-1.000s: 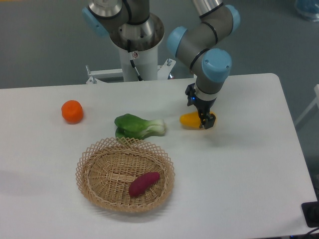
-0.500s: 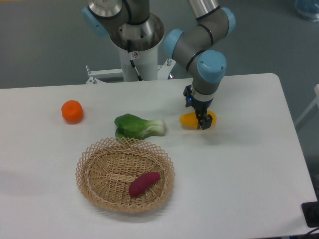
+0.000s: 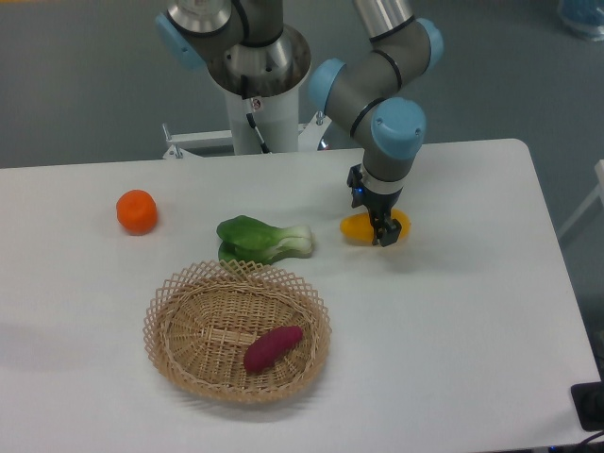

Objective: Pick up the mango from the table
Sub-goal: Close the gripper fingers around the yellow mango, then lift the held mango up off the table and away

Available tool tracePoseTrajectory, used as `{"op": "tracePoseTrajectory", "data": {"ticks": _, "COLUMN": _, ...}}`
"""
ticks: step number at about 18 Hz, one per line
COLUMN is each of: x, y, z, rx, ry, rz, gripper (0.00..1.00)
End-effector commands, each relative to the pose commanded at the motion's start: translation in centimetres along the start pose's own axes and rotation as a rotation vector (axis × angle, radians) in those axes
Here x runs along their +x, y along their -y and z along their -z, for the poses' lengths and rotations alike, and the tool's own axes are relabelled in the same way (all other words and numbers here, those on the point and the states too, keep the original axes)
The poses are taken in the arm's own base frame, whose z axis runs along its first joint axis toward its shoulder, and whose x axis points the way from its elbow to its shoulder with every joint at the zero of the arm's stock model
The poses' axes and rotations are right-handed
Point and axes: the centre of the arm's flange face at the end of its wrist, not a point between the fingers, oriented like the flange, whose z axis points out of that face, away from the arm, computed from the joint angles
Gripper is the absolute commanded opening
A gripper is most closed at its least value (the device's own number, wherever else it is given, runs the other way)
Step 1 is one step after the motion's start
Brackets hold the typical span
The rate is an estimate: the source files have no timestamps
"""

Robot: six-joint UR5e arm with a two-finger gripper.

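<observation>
The gripper (image 3: pixel 381 225) points down right of the frame's centre, its dark fingers set around the middle of the mango (image 3: pixel 360 226); whether they are pressing on the fruit cannot be told. The mango lies on the white table (image 3: pixel 472 311), its yellow ends showing on either side of the fingers. To its left lies a green bok choy (image 3: pixel 261 238), below that a wicker basket (image 3: pixel 237 329) holding a purple-red sweet potato (image 3: pixel 272 347). An orange (image 3: pixel 137 211) sits at far left.

a robotics lab: pedestal-mounted arm (image 3: pixel 377 85) at a white table (image 3: pixel 472 330), grey floor (image 3: pixel 85 85).
</observation>
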Motion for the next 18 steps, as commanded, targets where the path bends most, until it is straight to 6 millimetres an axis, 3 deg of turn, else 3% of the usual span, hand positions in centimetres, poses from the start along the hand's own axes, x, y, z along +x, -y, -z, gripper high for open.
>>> {"op": "tracePoseTrajectory", "data": {"ticks": 4, "x": -0.8, "y": -0.3, "z": 1.1, "rx": 0.004, "ry": 0.017, "rz": 0.016, "gripper": 0.5}}
{"op": "tracePoseTrajectory", "data": {"ticks": 8, "x": -1.9, "y": -0.8, "z": 2.9, "rx": 0.007, "ry": 0.005, "rz": 0.054, "gripper": 0.49}}
{"op": "tracePoseTrajectory", "data": {"ticks": 14, "x": -4.7, "y": -1.0, "z": 8.0, "rx": 0.033, "ry": -0.107, "rz": 0.144, "gripper": 0.49}}
{"op": "tracePoseTrajectory", "data": {"ticks": 18, "x": -7.2, "y": -0.6, "z": 10.6, "rx": 0.026, "ry": -0.091, "rz": 0.188, "gripper": 0.49}}
